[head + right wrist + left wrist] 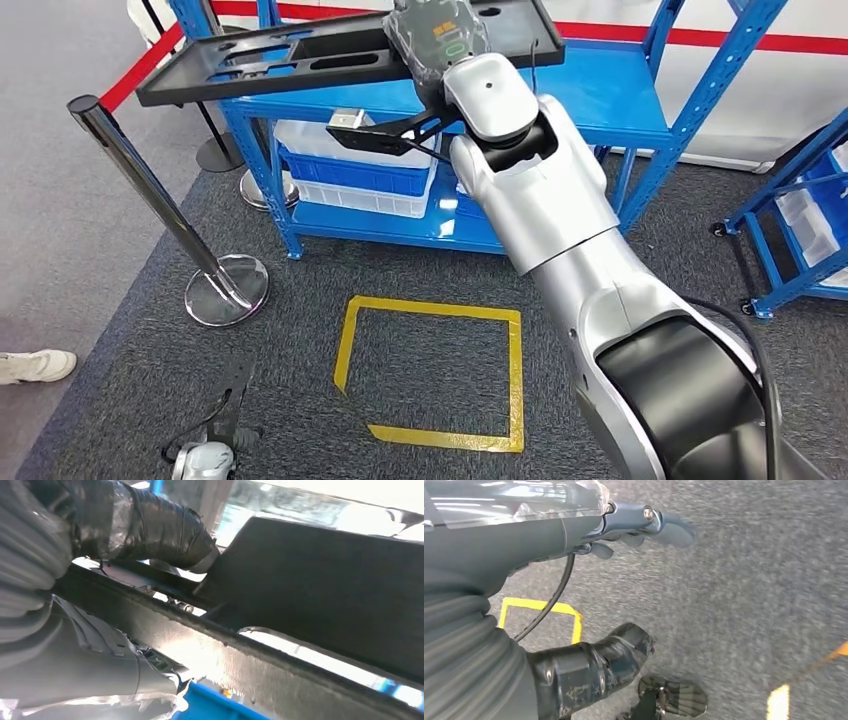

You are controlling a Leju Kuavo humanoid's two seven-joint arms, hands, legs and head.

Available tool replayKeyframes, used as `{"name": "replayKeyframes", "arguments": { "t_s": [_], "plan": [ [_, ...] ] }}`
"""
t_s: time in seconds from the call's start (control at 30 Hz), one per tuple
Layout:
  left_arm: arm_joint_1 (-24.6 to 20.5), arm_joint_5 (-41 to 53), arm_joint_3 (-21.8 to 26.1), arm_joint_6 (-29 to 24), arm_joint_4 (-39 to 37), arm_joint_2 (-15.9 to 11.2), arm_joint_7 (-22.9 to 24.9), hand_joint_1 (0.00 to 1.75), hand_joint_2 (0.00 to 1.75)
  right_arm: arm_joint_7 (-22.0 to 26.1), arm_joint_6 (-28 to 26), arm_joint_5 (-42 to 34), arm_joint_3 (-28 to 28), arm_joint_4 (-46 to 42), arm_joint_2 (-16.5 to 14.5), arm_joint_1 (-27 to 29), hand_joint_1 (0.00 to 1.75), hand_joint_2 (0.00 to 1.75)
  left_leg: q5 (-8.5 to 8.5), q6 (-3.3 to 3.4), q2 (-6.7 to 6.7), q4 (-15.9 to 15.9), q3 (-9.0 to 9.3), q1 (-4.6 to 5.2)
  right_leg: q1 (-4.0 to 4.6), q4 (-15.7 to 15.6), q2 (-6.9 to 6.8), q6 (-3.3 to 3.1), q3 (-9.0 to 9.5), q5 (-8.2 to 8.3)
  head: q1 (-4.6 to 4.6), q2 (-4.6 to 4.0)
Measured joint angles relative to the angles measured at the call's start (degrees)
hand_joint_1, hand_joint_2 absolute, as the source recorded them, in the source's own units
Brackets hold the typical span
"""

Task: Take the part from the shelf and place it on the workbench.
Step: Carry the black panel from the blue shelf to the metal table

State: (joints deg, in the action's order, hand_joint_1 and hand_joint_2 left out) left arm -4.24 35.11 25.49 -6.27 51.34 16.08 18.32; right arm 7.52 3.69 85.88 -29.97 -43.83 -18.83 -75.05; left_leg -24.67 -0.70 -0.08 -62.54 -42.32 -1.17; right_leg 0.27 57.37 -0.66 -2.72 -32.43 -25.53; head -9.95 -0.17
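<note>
The part is a long, flat black plastic panel (300, 50) with several cut-outs. It hangs tilted just above the top deck of the blue shelf (600, 90). My right hand (435, 40) grips it near its right half, with the silver right arm stretched up from the lower right. In the right wrist view the dark taped thumb (160, 530) presses on the panel's (325, 590) black surface. My left hand (205, 460) hangs low at the lower left over the carpet. Its fingers (669, 530) are spread and hold nothing.
White and blue bins (350, 170) sit on the shelf's lower level. A chrome stanchion (150, 180) stands left of the shelf. A yellow tape rectangle (430, 370) marks the grey carpet in front. A second blue rack (800, 220) stands at right. A person's shoe (35, 365) is at far left.
</note>
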Motion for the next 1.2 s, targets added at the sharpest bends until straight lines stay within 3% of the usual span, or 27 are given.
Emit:
{"name": "replayKeyframes", "arguments": {
  "t_s": [0.07, 0.1, 0.13, 0.2, 0.23, 0.3, 0.33, 0.4, 0.43, 0.47, 0.57, 0.6, 0.63, 0.67, 0.73, 0.8, 0.83, 0.9, 0.93, 0.97, 1.0, 1.07, 1.1, 1.13, 1.17, 1.2],
  "plan": [
    [0.05, 0.15, 0.02, 0.30, 0.00, -0.06, -0.08, 0.00, 1.75, 0.01, -0.01, 0.00, 0.00, 0.17, -0.01, 0.02, 1.75, 1.75, -5.13, -0.54, 0.02, -7.49, -1.51, -0.19, -0.02, 0.04, -0.04, -0.27, -1.66, 1.33, -0.02, 0.00],
    [0.06, 0.18, 0.03, 0.50, -0.01, -0.10, -0.16, 0.00, 1.75, 0.01, -0.02, 0.00, 0.00, 0.30, -0.01, 0.06, 1.75, 1.75, -5.73, -0.84, 0.02, -10.59, -1.73, -0.31, -0.04, 0.16, -0.06, -0.23, -2.51, 1.94, -0.02, 0.00],
    [0.07, 0.20, 0.06, 0.74, -0.01, -0.12, -0.25, 0.00, 1.75, 0.01, -0.04, 0.00, 0.00, 0.47, -0.01, 0.12, 1.75, 1.75, -4.92, -1.13, 0.03, -12.23, -1.30, -0.43, -0.12, 0.36, -0.07, -0.12, -3.40, 2.52, -0.02, 0.00],
    [0.07, 0.25, 0.15, 1.27, -0.02, -0.14, -0.44, 0.00, 1.75, 0.01, -0.09, 0.00, 0.00, 0.85, 0.00, 0.25, 1.75, 1.75, -1.70, -1.65, 0.05, -9.90, 2.21, -0.72, -0.40, 1.17, -0.06, 0.33, -5.35, 3.50, -0.02, 0.00],
    [0.06, 0.29, 0.20, 1.53, -0.01, -0.14, -0.52, 0.00, 1.75, 0.00, -0.12, 0.00, 0.00, 0.97, -0.03, 0.27, 1.75, 1.75, -1.37, -1.91, 0.04, -6.32, 5.15, -0.80, -0.48, 1.77, -0.01, 0.65, -6.37, 3.85, -0.03, 0.00],
    [0.07, 0.39, 0.30, 1.93, -0.01, -0.13, -0.69, 0.00, 1.75, -0.04, -0.23, 0.00, 0.00, 1.09, -0.04, 0.27, 1.75, 1.75, -3.09, -1.63, -0.12, 0.58, 9.80, -0.69, -0.46, 2.87, 0.06, 1.33, -7.86, 4.54, 0.00, 0.00],
    [0.07, 0.48, 0.33, 2.10, -0.02, -0.13, -0.76, 0.00, 1.75, -0.04, -0.35, 0.00, 0.00, 1.13, -0.04, 0.26, 1.75, 1.75, -4.05, -1.30, -0.21, 2.28, 10.70, -0.51, -0.40, 3.09, 0.09, 1.64, -8.30, 5.00, 0.00, 0.00],
    [0.10, 0.68, 0.43, 2.36, -0.04, -0.11, -0.83, 0.00, 1.75, -0.04, -0.60, 0.00, 0.00, 1.36, 0.10, 0.29, 1.75, 1.75, -3.64, -0.35, -0.13, 2.63, 10.17, -0.48, -0.41, 3.20, 0.14, 2.34, -8.77, 5.68, 0.00, 0.00],
    [0.10, 0.79, 0.46, 2.42, -0.05, -0.09, -0.85, 0.00, 1.75, -0.03, -0.68, 0.00, 0.00, 1.50, 0.21, 0.29, 1.75, 1.75, -3.09, 0.14, -0.03, 2.66, 9.73, -0.54, -0.47, 3.69, 0.21, 2.68, -9.14, 4.93, 0.01, 0.00],
    [0.10, 0.86, 0.48, 2.49, -0.05, -0.08, -0.86, 0.00, 1.75, -0.04, -0.70, 0.00, 0.00, 1.62, 0.33, 0.29, 1.75, 1.75, -2.45, 0.72, 0.10, 2.78, 9.20, -0.63, -0.54, 5.09, 0.30, 3.00, -9.68, 3.15, 0.01, 0.00],
    [0.11, 0.97, 0.50, 2.62, -0.06, -0.06, -0.87, 0.00, 1.75, -0.06, -0.72, 0.00, 0.00, 1.87, 0.69, 0.31, 1.75, 1.75, -0.55, 1.67, 0.25, 2.80, 7.05, -0.49, -0.67, 14.70, 0.46, 3.58, -12.06, -4.81, 0.01, 0.00],
    [0.11, 1.07, 0.50, 2.68, -0.06, -0.06, -0.85, 0.00, 1.75, -0.07, -0.72, 0.00, 0.00, 1.95, 0.81, 0.37, 1.75, 1.75, 0.08, 1.69, 0.26, 2.75, 6.23, -0.40, -0.67, 17.81, 0.46, 3.66, -12.42, -5.89, 0.01, 0.00],
    [0.12, 1.22, 0.50, 2.76, -0.06, -0.06, -0.81, 0.00, 1.75, -0.08, -0.72, 0.00, 0.00, 2.00, 0.93, 0.46, 1.75, 1.75, 0.71, 1.69, 0.26, 2.71, 5.39, -0.30, -0.66, 19.56, 0.47, 3.64, -12.09, -5.62, 0.01, 0.00],
    [0.12, 1.36, 0.50, 2.84, -0.06, -0.06, -0.76, 0.00, 1.75, -0.10, -0.72, 0.00, 0.00, 2.02, 1.02, 0.53, 1.75, 1.75, 1.31, 1.65, 0.26, 2.66, 4.60, -0.22, -0.63, 19.42, 0.49, 3.49, -10.88, -4.31, 0.00, 0.00],
    [0.12, 1.63, 0.50, 2.95, -0.06, -0.05, -0.66, 0.00, 1.75, -0.14, -0.72, 0.00, 0.00, 2.01, 1.14, 0.54, 1.75, 1.75, 2.41, 1.48, 0.24, 2.62, 3.25, -0.07, -0.48, 13.94, 0.61, 2.78, -5.90, -2.06, 0.00, 0.00],
    [0.15, 2.10, 0.50, 2.94, -0.04, -0.02, -0.54, 0.00, 1.75, -0.12, -0.73, 0.00, 0.00, 2.00, 1.07, 0.36, 1.75, 1.75, 3.50, 1.03, 0.28, 2.82, 2.43, -0.03, -0.08, 6.18, 0.77, 2.04, -0.70, -2.89, 0.00, 0.00],
    [0.18, 2.35, 0.50, 2.92, -0.03, -0.01, -0.44, 0.00, 1.75, -0.12, -0.74, 0.00, 0.00, 2.04, 1.04, 0.27, 1.75, 1.75, 4.16, 0.70, 0.32, 3.16, 2.23, -0.14, 0.21, 3.78, 0.84, 1.78, 0.54, -3.42, 0.01, 0.00],
    [0.32, 2.59, 0.51, 2.84, -0.02, -0.01, -0.12, 0.00, 1.75, -0.14, -0.74, 0.00, 0.00, 2.23, 1.06, 0.27, 1.75, 1.75, 5.51, -0.02, 0.30, 4.21, 2.02, -0.37, 0.38, 2.03, 0.75, 1.31, 0.58, -2.42, 0.02, 0.00],
    [0.41, 2.54, 0.51, 2.80, -0.01, -0.04, 0.04, 0.00, 1.75, -0.15, -0.74, 0.00, -0.01, 2.36, 1.08, 0.36, 1.75, 1.75, 5.21, -0.28, 0.24, 4.31, 1.75, -0.41, 0.31, 1.29, 0.61, 0.90, 0.34, -1.51, 0.01, 0.00],
    [0.53, 2.44, 0.51, 2.76, 0.02, -0.08, 0.16, 0.00, 1.75, -0.15, -0.75, 0.00, -0.01, 2.47, 1.08, 0.46, 1.75, 1.75, 3.85, -0.46, 0.18, 3.52, 1.27, -0.39, 0.14, 0.59, 0.44, 0.43, 0.05, -0.68, 0.01, 0.00],
    [0.64, 2.27, 0.51, 2.75, 0.06, -0.12, 0.25, 0.00, 1.75, -0.15, -0.76, 0.00, -0.02, 2.58, 1.09, 0.55, 1.75, 1.75, 1.45, -0.59, 0.14, 1.54, 0.57, -0.37, -0.05, 0.04, 0.27, 0.05, -0.38, 0.06, 0.01, 0.00],
    [0.80, 1.82, 0.50, 2.81, 0.11, -0.16, 0.36, 0.00, 1.75, -0.15, -0.78, 0.00, -0.03, 2.81, 1.08, 0.65, 1.75, 1.75, -4.02, -0.82, 0.13, -5.42, -0.95, -0.41, 0.05, 0.13, 0.14, -0.30, -1.76, 1.24, 0.00, 0.00],
    [0.86, 1.64, 0.50, 2.86, 0.12, -0.16, 0.38, 0.00, 1.75, -0.15, -0.79, 0.00, -0.04, 2.96, 1.08, 0.74, 1.75, 1.75, -5.44, -1.00, 0.14, -8.88, -1.39, -0.42, 0.07, 0.31, 0.12, -0.29, -2.49, 1.70, 0.00, 0.00],
    [0.90, 1.51, 0.50, 2.91, 0.12, -0.17, 0.39, 0.00, 1.75, -0.15, -0.79, 0.00, -0.05, 3.12, 1.08, 0.88, 1.75, 1.75, -5.55, -1.16, 0.14, -11.14, -1.25, -0.43, 0.07, 0.59, 0.09, -0.26, -3.26, 2.12, 0.00, 0.00],
    [0.92, 1.44, 0.50, 2.94, 0.12, -0.17, 0.38, 0.00, 1.75, -0.14, -0.79, 0.00, -0.06, 3.26, 1.08, 1.02, 1.75, 1.75, -4.53, -1.28, 0.15, -11.52, -0.28, -0.45, 0.02, 0.96, 0.07, -0.17, -4.08, 2.47, 0.00, 0.00],
    [0.93, 1.42, 0.50, 2.98, 0.12, -0.18, 0.38, 0.00, 1.75, -0.14, -0.79, 0.00, -0.07, 3.37, 1.08, 1.14, 1.75, 1.75, -3.04, -1.36, 0.16, -9.81, 1.65, -0.48, -0.06, 1.46, 0.06, -0.01, -4.93, 2.77, 0.00, 0.00]
  ]
}}
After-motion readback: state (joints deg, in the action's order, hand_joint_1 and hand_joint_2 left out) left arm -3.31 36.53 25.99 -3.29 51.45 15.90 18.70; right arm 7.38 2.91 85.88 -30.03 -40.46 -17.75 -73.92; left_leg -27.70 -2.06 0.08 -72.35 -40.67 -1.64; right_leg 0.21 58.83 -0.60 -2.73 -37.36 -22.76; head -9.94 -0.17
